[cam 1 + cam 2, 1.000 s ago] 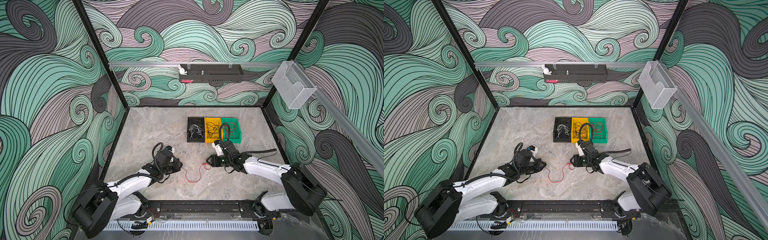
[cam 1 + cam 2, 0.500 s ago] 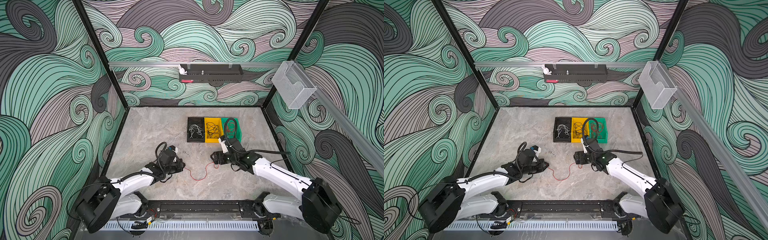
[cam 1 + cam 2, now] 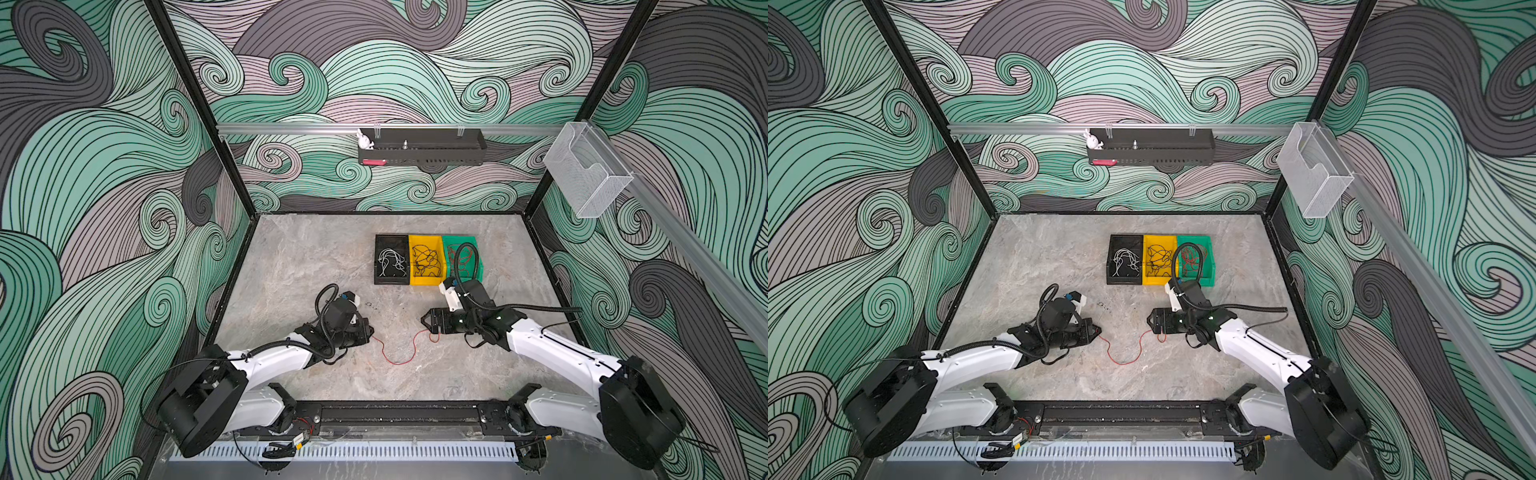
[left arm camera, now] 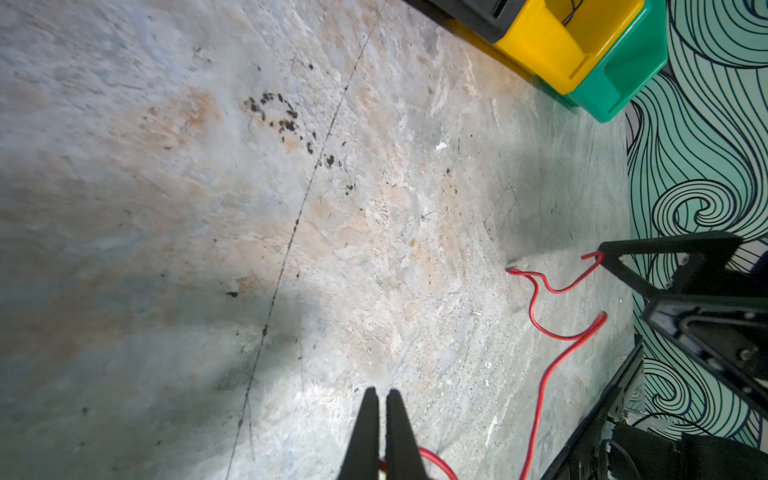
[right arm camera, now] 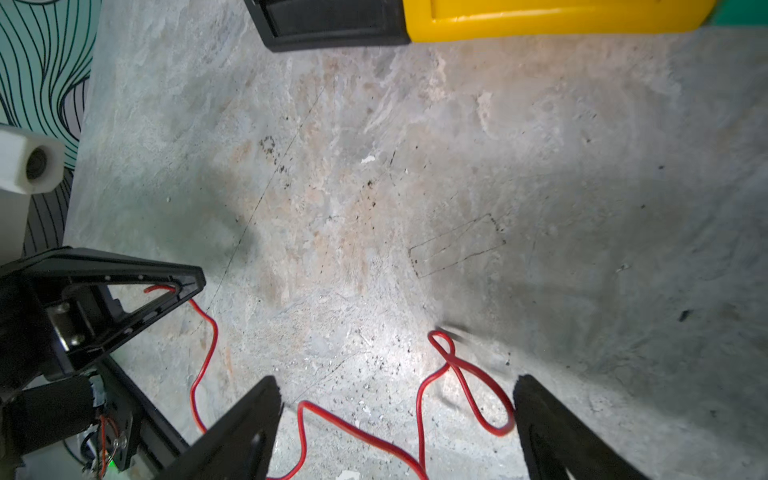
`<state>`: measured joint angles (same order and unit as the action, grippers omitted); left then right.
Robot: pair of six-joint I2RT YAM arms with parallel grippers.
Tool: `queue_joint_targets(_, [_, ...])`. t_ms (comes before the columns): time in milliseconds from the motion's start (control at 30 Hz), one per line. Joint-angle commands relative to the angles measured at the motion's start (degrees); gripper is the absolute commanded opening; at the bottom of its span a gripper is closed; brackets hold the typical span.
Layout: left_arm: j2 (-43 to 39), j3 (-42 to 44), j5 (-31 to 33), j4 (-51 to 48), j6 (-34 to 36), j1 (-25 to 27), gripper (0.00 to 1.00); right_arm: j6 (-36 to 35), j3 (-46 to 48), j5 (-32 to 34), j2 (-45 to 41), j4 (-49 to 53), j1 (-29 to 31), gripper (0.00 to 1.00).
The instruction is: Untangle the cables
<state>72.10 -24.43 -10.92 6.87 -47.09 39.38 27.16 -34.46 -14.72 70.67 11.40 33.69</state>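
Note:
One red cable [image 3: 395, 361] lies in a slack curve on the marble table between my two grippers, and it shows in both top views [image 3: 1121, 362]. My left gripper [image 3: 371, 331] [image 4: 381, 392] is shut on one end of it. The cable's other end curls into a small loop [image 5: 478, 395] on the table between the wide-open fingers of my right gripper [image 3: 424, 322] [image 5: 397, 384], and the loop rests against one fingertip [image 5: 525, 386]. Further cables lie sorted at the back: white ones [image 3: 390, 264], black ones [image 3: 424, 262] and red ones [image 3: 465, 255].
Three bins stand side by side behind the right gripper: black [image 3: 390, 238], yellow [image 3: 424, 237] and green [image 3: 478, 270]. The right arm's hose hides part of the green bin. A black shelf [image 3: 422, 151] and a clear holder [image 3: 586, 174] hang on the walls.
My right gripper has opened wide and shifted slightly right. The red cable's end now lies loose on the table between its fingers. The left gripper stayed shut on the cable and edged right.

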Motion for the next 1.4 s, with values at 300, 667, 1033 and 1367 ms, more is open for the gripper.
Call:
queue_joint_targets(300, [2.6,-2.6,1.2,1.5,-0.5,1.4,0.00,1.5,1.8,-4.3,7.4,-6.8,3.6,0.67])
queue_joint_targets(667, [4.0,-3.3,0.8,2.2,-0.5,1.9,0.00,4.7,1.7,-6.7,11.2,-12.1,7.1,0.41])
queue_joint_targets(1033, [4.0,-3.3,1.2,1.8,-0.2,2.6,0.00,1.9,-1.3,3.3,7.8,-4.7,8.9,0.54])
queue_joint_targets(1367, [5.3,-5.2,3.9,-0.9,-1.8,2.6,0.00,-3.1,-4.8,12.1,-4.2,10.2,2.4,0.76])
